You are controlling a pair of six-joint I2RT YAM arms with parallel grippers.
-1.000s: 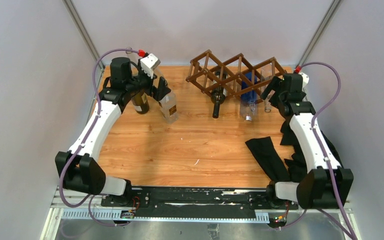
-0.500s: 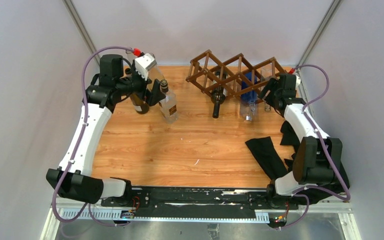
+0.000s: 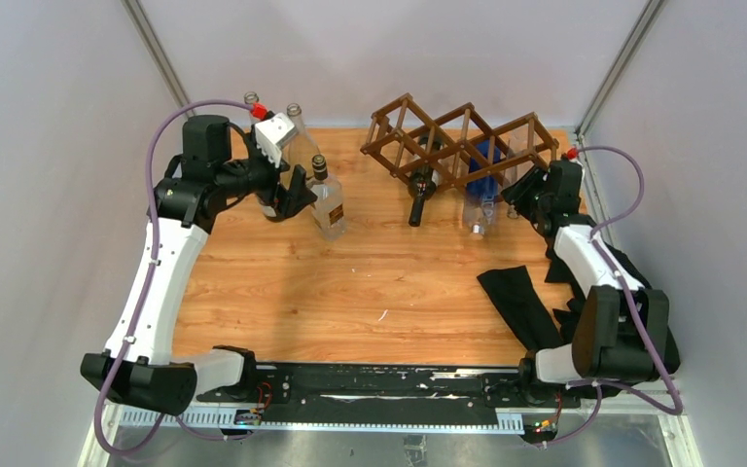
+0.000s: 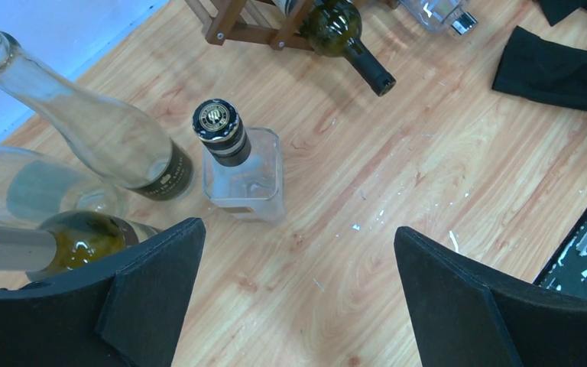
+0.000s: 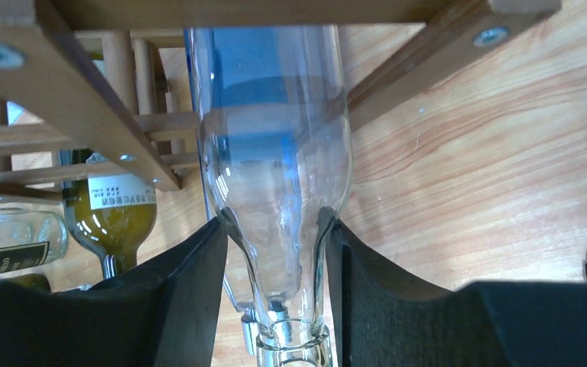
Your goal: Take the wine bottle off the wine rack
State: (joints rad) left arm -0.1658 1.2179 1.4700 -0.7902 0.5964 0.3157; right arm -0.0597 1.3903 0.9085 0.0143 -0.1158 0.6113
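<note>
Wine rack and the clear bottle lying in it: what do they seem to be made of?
Wine rack: apparently wood, stained brown, matte; square-cut sticks with a dull surface, and metal screws at the joints. Clear bottle: probably glass, glossy and transparent; what lies behind shows through it, with sharp highlights. Hard plastic is not excluded.

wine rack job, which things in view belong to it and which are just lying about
In the job: wine rack, clear bottle in it, right gripper closed on its neck.
Lying about: upright bottles at left, black cloth, left gripper open.
</note>
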